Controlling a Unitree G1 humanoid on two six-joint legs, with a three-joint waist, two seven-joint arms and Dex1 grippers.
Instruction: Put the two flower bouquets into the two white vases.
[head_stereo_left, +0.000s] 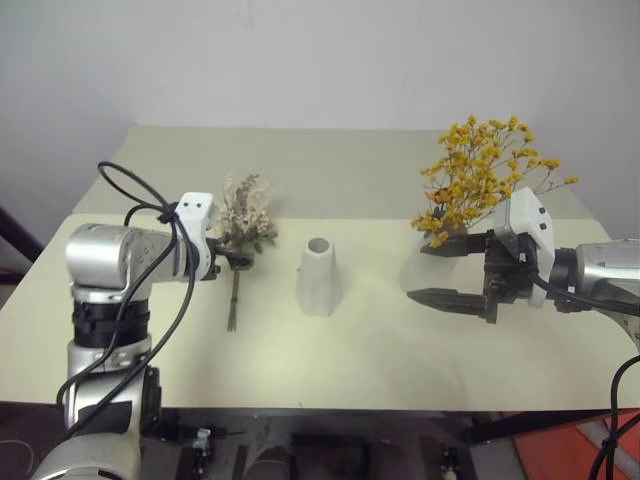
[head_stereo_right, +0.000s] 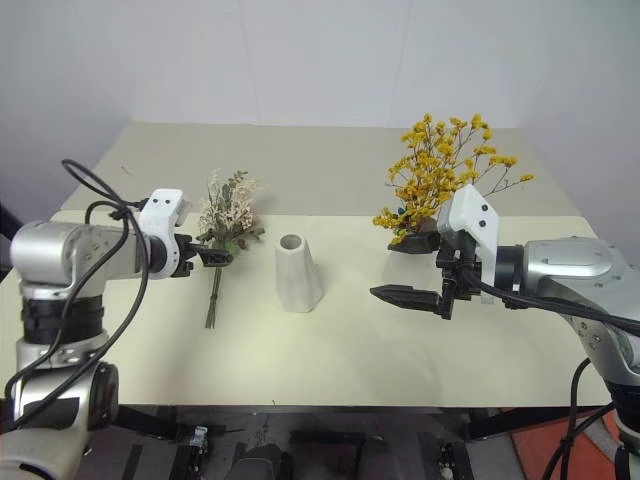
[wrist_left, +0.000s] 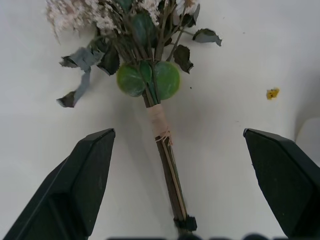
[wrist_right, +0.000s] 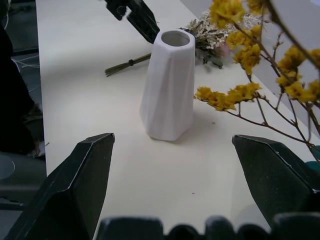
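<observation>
Standing at the centre: table, pale and broad, carrying everything.
Yellow bouquet: upright at the table's right rear, behind the right gripper; whether it already sits in a vase cannot be told, since its base is hidden.
White vase: a tapered one with a small open mouth, upright mid-table, empty, well apart from both bunches.
Dried bouquet: lying flat to the vase's left, cream heads toward the far side, stems toward the robot.
Left gripper: released, jaws spread wide on either side of the stems, touching nothing.
Right gripper: also spread wide and empty, hovering in front of the yellow spray, aimed toward the vase.
Handling: the dried bunch looks light and brittle; heads would likely crush and shed, so the bound stems just below the leaves seem the place to pinch.
Left wrist view adds: a pale wrap and a dark tie round the stems, plus a yellow crumb on the table.
Right wrist view adds: the vase's faceted sides.
</observation>
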